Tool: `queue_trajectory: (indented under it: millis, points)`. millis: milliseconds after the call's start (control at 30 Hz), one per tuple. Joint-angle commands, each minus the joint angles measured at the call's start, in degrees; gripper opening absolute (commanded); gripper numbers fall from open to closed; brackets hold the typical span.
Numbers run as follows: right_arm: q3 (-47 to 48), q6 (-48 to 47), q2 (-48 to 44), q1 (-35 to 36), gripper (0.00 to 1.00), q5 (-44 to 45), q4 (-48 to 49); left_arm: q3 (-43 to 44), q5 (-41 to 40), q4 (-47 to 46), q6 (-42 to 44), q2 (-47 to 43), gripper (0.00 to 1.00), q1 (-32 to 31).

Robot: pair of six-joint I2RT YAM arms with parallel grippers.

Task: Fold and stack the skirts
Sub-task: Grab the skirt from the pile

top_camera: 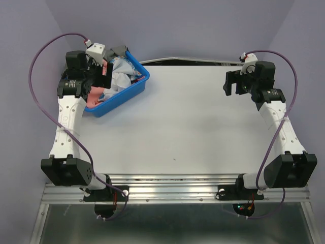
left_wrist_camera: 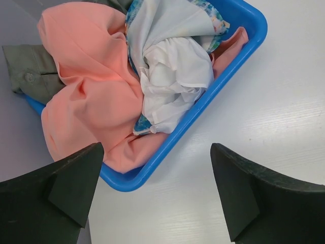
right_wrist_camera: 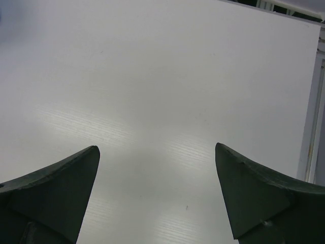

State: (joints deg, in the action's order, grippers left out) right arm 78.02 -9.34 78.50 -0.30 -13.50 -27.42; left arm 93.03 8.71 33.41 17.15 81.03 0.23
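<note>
Mostly, the clothes are a heap and hard to sort out. In the top view the left arm covers the near-left part of the blue basket (top_camera: 136, 86), so only a crumple of pale and pink cloth shows there. The left wrist view is clearer. The pink skirt (left_wrist_camera: 86, 86) fills the left side of the basket and spills over its rim; its pleats cannot be made out. The blue flowered skirt (left_wrist_camera: 172, 66) lies bunched against it on the right, showing mainly a white inner side, with the print visible only in thin strips at the edges. An olive-green garment (left_wrist_camera: 28, 71) sticks out from under the pink one, partly hidden. What lies beneath the heap cannot be seen.

The left gripper (left_wrist_camera: 156, 152) hangs above the basket's near corner, fingers wide apart, touching nothing. The right gripper (right_wrist_camera: 157, 150) hovers over the bare white table (top_camera: 193, 122) at the far right, well apart from the basket, fingers likewise spread and holding nothing.
</note>
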Motion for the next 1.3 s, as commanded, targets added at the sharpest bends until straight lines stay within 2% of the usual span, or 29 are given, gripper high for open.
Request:
queue_trajectory:
  millis: [0, 100, 333, 400, 533, 600, 700, 900, 933, 1000, 1267]
  points:
    - [0.03, -1.03, -1.16, -0.14, 1.00, 0.49, 2.81, 3.29, -1.41, -0.80, -0.45, 0.26, 0.99, 0.04]
    - [0.38, -1.03, -0.63, -0.14, 1.00, 0.84, 2.81, 5.31, -2.99, -0.63, -0.71, 1.75, 0.99, 0.03]
    - [1.87, -1.11, 0.95, -0.14, 1.00, 0.67, 2.46, 18.64, -3.00, 5.34, -0.71, 12.98, 0.99, 0.56]
    - [2.40, -1.20, 1.57, -0.14, 1.00, 0.84, 2.46, 23.04, 0.94, 7.97, -0.71, 16.59, 0.97, 2.66]
    - [3.19, -1.55, 2.27, -0.14, 1.00, 1.19, 2.20, 41.55, 11.05, 17.11, -1.94, 29.58, 0.87, 7.22]
    - [3.19, -1.64, 2.53, -0.14, 1.00, 1.45, 2.11, 45.29, 14.48, 17.31, -1.86, 32.42, 0.82, 8.55]
    - [3.11, -1.73, 2.80, -0.14, 1.00, 1.54, 1.76, 45.05, 16.78, 15.38, -0.37, 35.42, 0.82, 9.35]
    - [3.02, -1.91, 4.47, -0.14, 1.00, 1.89, 1.40, 38.37, 20.46, 2.29, -2.99, 36.65, 0.79, 10.32]
    - [3.19, -2.08, 4.99, -0.14, 1.00, 1.90, 1.14, 38.54, 23.08, 0.80, -2.56, 37.52, 0.79, 10.23]
    - [3.28, -2.34, 5.43, -0.14, 1.00, 2.24, 1.05, 39.76, 23.46, -0.44, -2.38, 38.67, 0.78, 9.01]
    - [2.84, -3.49, 6.23, -0.14, 1.00, 3.91, 0.70, 40.91, 12.40, -2.73, 1.74, 43.59, 0.83, 0.13]
